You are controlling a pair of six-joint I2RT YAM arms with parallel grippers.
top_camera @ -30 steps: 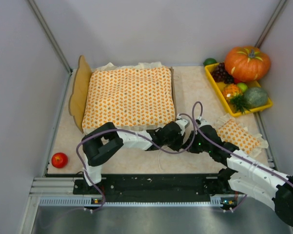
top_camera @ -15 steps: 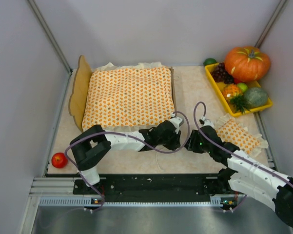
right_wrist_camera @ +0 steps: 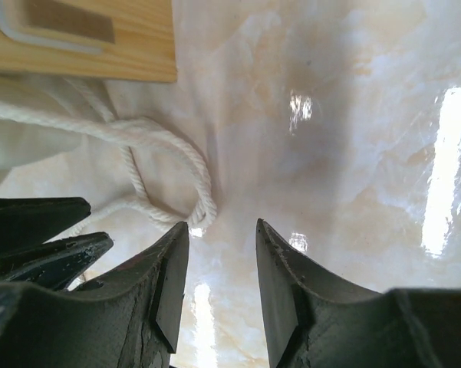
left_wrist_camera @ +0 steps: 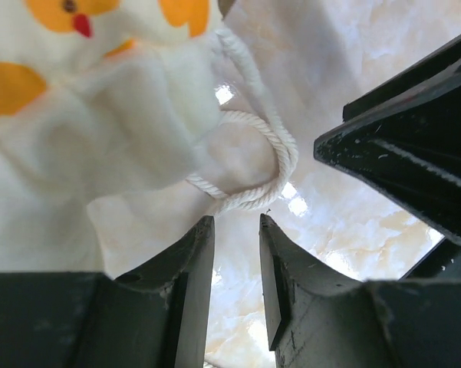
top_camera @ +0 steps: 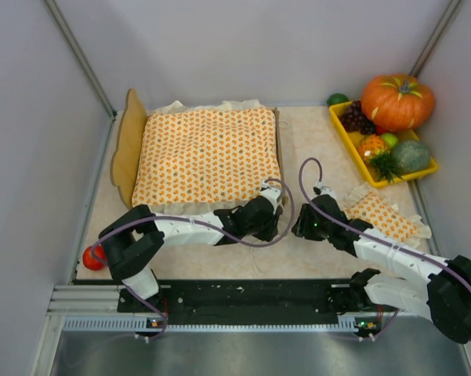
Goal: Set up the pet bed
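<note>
My left claw (left_wrist_camera: 236, 295) has its jaws a little apart with nothing between them. Just past its tips a loop of white cord (left_wrist_camera: 255, 157) lies on the desk (top_camera: 317, 149), coming out of the ruffled edge of the bedspread (top_camera: 208, 153). Where the cord joins the cloth is blurred, too close to the lens. The dark wedges at the right of that view are cut off by the frame.

My right claw (right_wrist_camera: 221, 295) is also parted and empty, its tips over bare desk just beside the same cord. Black fingers poke in at the lower left of its view. From above, both claws are black lumps near each other off the near right corner of the bed, and I cannot read their jaws from there.

The pet bed (right_wrist_camera: 80, 38) sits at the far left of the desk, with its headboard (top_camera: 124, 149) on the left end. The bedspread hides nearly all of the frame. I see only the headboard, a thin edge at the foot end and one wooden corner in my right wrist view.

The pillow (top_camera: 385, 217) lies on the right side of the desk, its near edge covered by my right arm. An apple (top_camera: 90, 257) is half hidden behind my left arm.
</note>
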